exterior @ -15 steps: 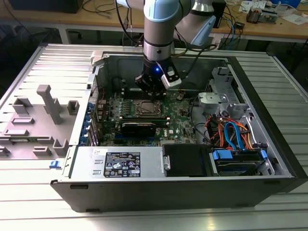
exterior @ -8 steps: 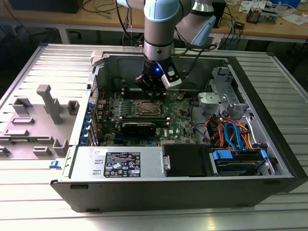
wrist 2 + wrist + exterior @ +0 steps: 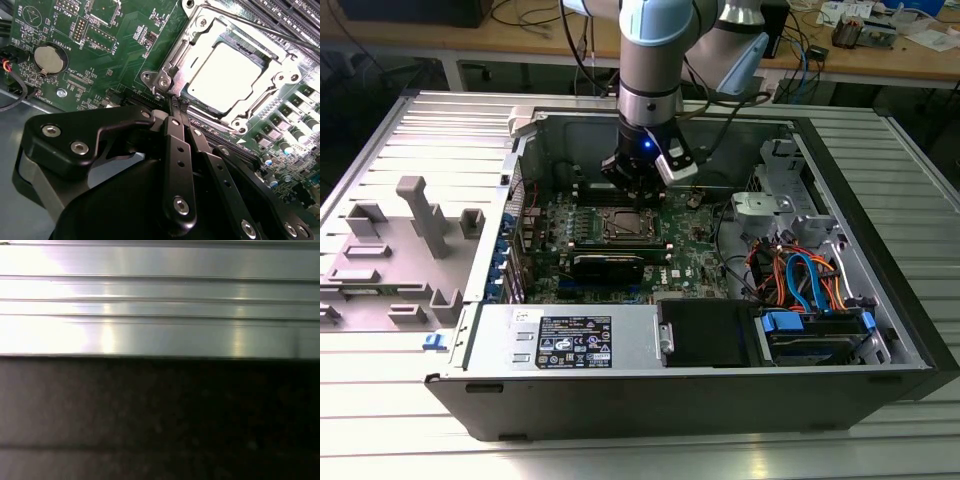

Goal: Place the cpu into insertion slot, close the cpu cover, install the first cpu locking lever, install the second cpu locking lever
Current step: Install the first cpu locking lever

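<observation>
1. One arm is reaching down into the open computer case (image 3: 720, 395), and its gripper (image 3: 638, 188) is hanging low over the green circuit board (image 3: 695, 245), just beside the insertion slot (image 3: 624, 226).
2. In the second wrist view the black fingers (image 3: 175, 132) are pressing flat against each other with nothing showing between them, and the gripper (image 3: 178, 103) is tipping down at the near corner of the socket's metal frame.
3. Whether the tips are touching that frame is not something I can tell.
4. The cpu (image 3: 225, 75) is sitting inside the insertion slot, its top glaring bright under the light.
5. The cpu cover (image 3: 182, 62) is lying down flat around the cpu, with the chip showing through its square window.
6. A round coin battery (image 3: 50, 60) is sitting on the board well apart from the socket, and the long black memory slots (image 3: 295, 15) are running past the socket's far side.
7. The case is resting on a ribbed metal worktop (image 3: 620, 455); a grey fixture (image 3: 420, 215) is standing on the exterior view's left, and blue and orange cables (image 3: 800, 275) are bundling inside the case on the exterior view's right.
8. In the first wrist view a ridged metal surface (image 3: 160, 290) is shining above a dark band.
</observation>
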Controlling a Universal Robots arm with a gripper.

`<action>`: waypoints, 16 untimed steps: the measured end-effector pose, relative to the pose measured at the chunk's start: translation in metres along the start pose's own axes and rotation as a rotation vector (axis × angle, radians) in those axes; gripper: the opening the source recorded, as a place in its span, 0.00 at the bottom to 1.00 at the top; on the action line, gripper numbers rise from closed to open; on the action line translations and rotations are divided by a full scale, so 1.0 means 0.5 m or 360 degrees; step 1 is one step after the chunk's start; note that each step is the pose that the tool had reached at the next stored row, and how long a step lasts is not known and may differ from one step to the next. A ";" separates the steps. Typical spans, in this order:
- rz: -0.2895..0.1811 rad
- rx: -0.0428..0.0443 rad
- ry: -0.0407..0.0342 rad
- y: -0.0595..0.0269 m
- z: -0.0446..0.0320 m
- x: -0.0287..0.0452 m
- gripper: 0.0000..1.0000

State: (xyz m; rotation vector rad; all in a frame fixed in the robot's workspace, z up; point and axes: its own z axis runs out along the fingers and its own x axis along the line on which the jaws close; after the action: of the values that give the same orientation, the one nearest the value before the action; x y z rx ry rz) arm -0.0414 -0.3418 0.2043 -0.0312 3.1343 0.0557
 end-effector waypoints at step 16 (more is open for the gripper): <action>0.0000 0.0001 0.0000 0.000 0.003 -0.003 0.11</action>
State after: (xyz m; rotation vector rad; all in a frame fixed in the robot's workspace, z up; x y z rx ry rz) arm -0.0400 -0.3418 0.2027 -0.0314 3.1343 0.0546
